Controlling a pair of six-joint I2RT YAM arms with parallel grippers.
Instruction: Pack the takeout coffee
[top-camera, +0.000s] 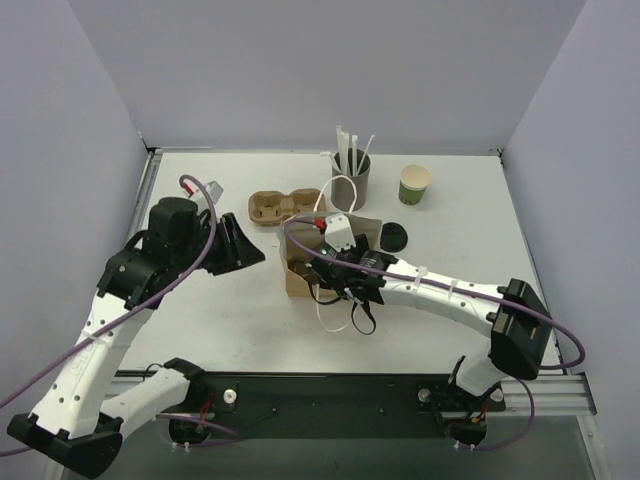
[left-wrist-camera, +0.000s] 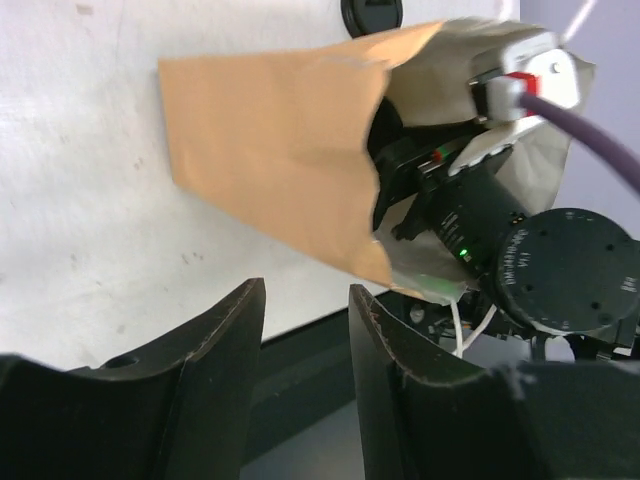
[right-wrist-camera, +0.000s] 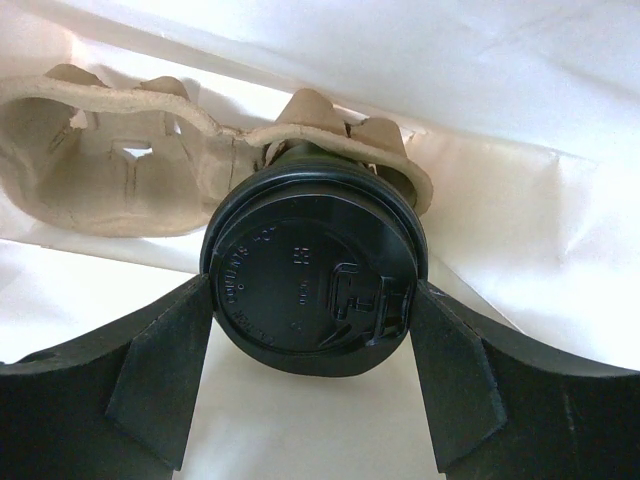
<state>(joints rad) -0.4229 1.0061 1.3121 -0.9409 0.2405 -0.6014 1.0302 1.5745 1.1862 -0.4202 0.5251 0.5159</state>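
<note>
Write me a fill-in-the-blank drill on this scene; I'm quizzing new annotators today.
1. The right gripper grips the takeout coffee by its black ____.
2. The left gripper is open and holds ____.
3. The ____ arm reaches into the brown paper bag.
4. The lidless cup beside the grey straw holder is coloured ____.

Missing words: lid; nothing; right; green.
</note>
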